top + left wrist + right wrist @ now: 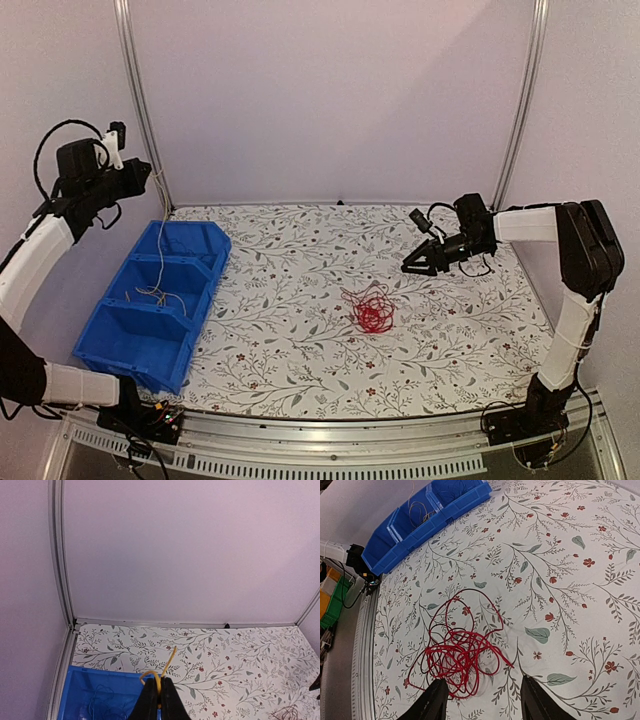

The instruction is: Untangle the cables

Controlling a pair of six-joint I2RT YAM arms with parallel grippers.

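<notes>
A tangled clump of red cable [374, 310] lies on the flowered table near the middle; it also shows in the right wrist view [460, 652]. My left gripper [160, 684] is raised high above the blue bin [155, 300] and is shut on a yellow cable [161, 674], which hangs as a thin strand [161, 240] down into the bin. My right gripper [482, 700] is open and empty, hovering over the table beside the red clump [418, 265].
The blue bin has three compartments and holds loose thin wires [152, 294]; blue wire shows in it in the left wrist view [102, 702]. Metal frame posts [140, 100] and a pale wall stand behind. A rail [330, 445] runs along the table's near edge.
</notes>
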